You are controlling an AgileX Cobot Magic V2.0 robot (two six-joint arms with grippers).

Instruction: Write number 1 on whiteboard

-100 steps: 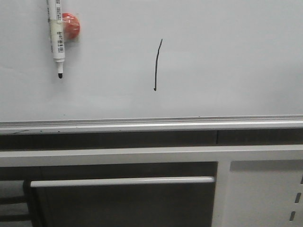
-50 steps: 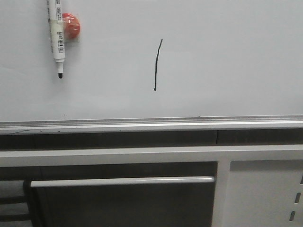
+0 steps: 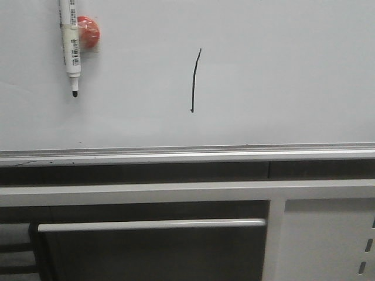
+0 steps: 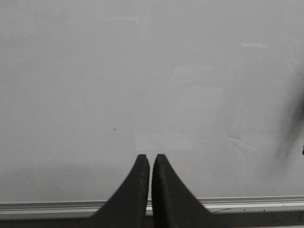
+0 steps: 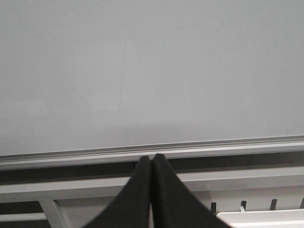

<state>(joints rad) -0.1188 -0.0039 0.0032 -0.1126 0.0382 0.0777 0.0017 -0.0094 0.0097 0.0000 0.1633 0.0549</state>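
The whiteboard (image 3: 281,76) fills the upper front view, with a silver ledge (image 3: 187,153) along its lower edge. The number 1 (image 3: 194,82) is a thin black, nearly vertical stroke near the board's middle, with a tiny hook at its lower end. A white marker pen (image 3: 70,44) hangs tip down at the upper left, beside a red round magnet (image 3: 88,31). My left gripper (image 4: 150,157) is shut and empty, facing bare whiteboard (image 4: 152,85). My right gripper (image 5: 151,157) is shut and empty, in front of the ledge (image 5: 152,149). Neither gripper shows in the front view.
Below the ledge is a grey cabinet panel with a white bar handle (image 3: 152,224). A lighter panel (image 3: 322,240) with slots stands at the lower right. A dark blurred shape (image 4: 294,123) sits at the edge of the left wrist view.
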